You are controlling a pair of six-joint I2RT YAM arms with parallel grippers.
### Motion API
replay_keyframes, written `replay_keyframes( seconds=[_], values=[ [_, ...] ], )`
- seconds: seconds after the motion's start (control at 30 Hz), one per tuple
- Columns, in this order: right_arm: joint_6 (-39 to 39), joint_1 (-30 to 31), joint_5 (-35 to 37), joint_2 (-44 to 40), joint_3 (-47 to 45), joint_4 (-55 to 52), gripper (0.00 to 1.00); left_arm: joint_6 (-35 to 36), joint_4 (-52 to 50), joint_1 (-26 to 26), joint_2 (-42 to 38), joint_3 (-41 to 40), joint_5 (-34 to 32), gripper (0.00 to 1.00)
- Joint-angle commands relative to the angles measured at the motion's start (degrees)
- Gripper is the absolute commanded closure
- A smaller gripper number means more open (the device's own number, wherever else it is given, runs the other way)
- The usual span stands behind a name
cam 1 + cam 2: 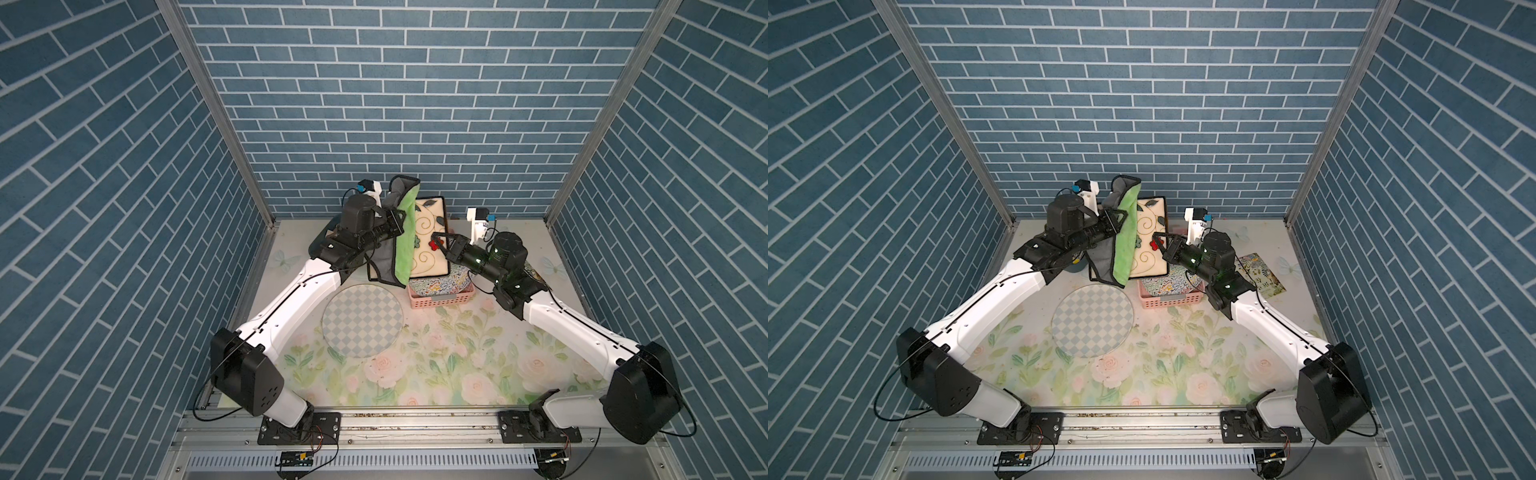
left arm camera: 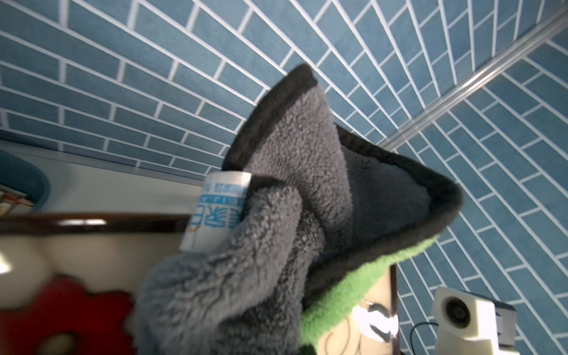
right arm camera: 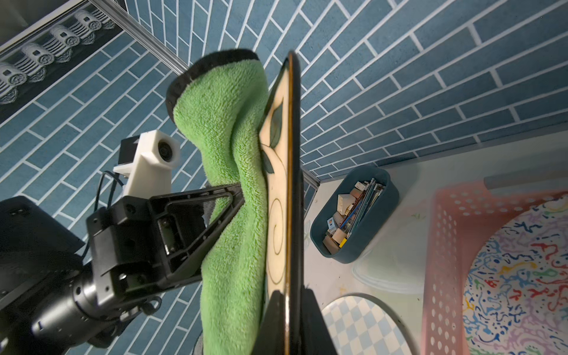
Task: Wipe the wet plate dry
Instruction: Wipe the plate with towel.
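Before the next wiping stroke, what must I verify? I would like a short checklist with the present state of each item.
1. Right gripper shut on the cream rectangular plate with dark rim: ok.
2. Left gripper shut on the green-and-grey fluffy cloth: ok.
3. Cloth's green side lies against the plate's decorated face: ok.
4. Plate held upright on its edge: ok.
5. Plate's face dry: cannot tell.
6. Round blue-checked plate lies flat on the table, apart from the held plate: ok.

On the flowered table point(image 1: 436, 365) a checkered plate point(image 1: 363, 321) lies at nine o'clock, a pink basket point(image 1: 440, 301) near one. A blue bin point(image 3: 365, 242) stands at eleven, a printed card point(image 1: 1262, 274) at two.
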Motion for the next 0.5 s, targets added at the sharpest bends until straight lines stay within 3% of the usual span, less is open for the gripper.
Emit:
replay_keyframes(
  seconds=[0.0, 0.1, 0.23, 0.3, 0.37, 0.47],
  values=[
    [0.98, 0.1, -6.38, -8.4, 3.59, 18.12, 1.0, 1.3, -2.88, 4.7, -1.35, -1.39, -2.65, 1.0],
    [-0.97, 2.74, -7.85, -6.59, 4.59, 18.21, 1.0, 3.78, 0.08, 0.01, 0.92, 0.38, 4.17, 1.0],
    [-2.49, 5.16, -9.15, -3.44, 7.27, 18.97, 1.0, 6.95, -3.41, -9.18, 6.75, 7.08, 3.16, 1.0],
    [-2.19, 4.25, -7.47, -4.46, 6.7, 19.31, 1.0, 6.33, -5.48, -8.52, 6.89, 8.03, 0.34, 1.0],
    [-1.37, 1.93, -5.28, -6.64, 5.1, 18.9, 1.0, 3.87, -4.85, -4.46, 4.23, 5.23, -1.82, 1.0],
    [0.18, -0.71, -3.58, -9.69, 2.19, 18.85, 1.0, 0.25, 0.24, 1.93, -1.34, -1.5, 0.1, 1.0]
  ],
)
